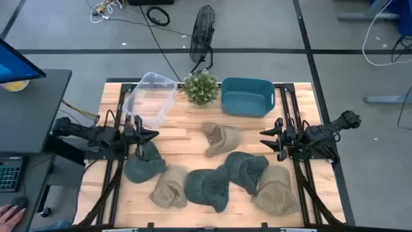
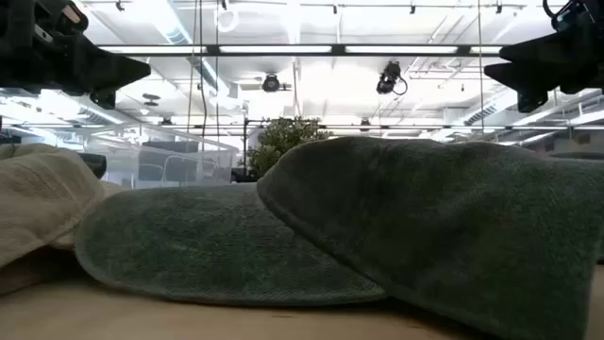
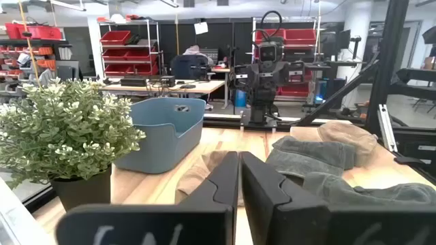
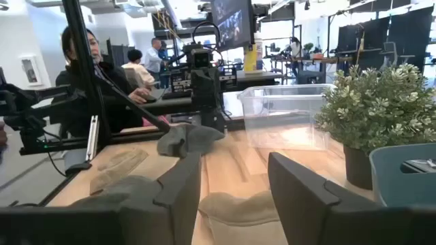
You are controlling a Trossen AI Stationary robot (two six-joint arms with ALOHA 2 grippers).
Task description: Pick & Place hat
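Several soft hats lie on the wooden table, some tan, some dark green. One tan hat (image 1: 222, 138) sits alone mid-table. A green hat (image 1: 143, 164) lies just below my left gripper (image 1: 153, 135). More tan hats (image 1: 168, 189) (image 1: 277, 191) and green hats (image 1: 207, 188) (image 1: 247, 169) crowd the near edge, overlapping. My left gripper (image 3: 240, 178) hovers with its fingers together. My right gripper (image 1: 262, 138) hovers open at the table's right side, with fingers apart in its wrist view (image 4: 235, 180). The low view shows both grippers (image 2: 142, 68) (image 2: 491, 71) well above the hats.
A clear plastic bin (image 1: 152, 96), a potted plant (image 1: 201, 87) and a teal bin (image 1: 248, 96) stand along the far edge. Bare wood shows between the bins and the hats. A fan (image 1: 203, 29) stands on the floor beyond. People sit in the room behind (image 4: 82, 54).
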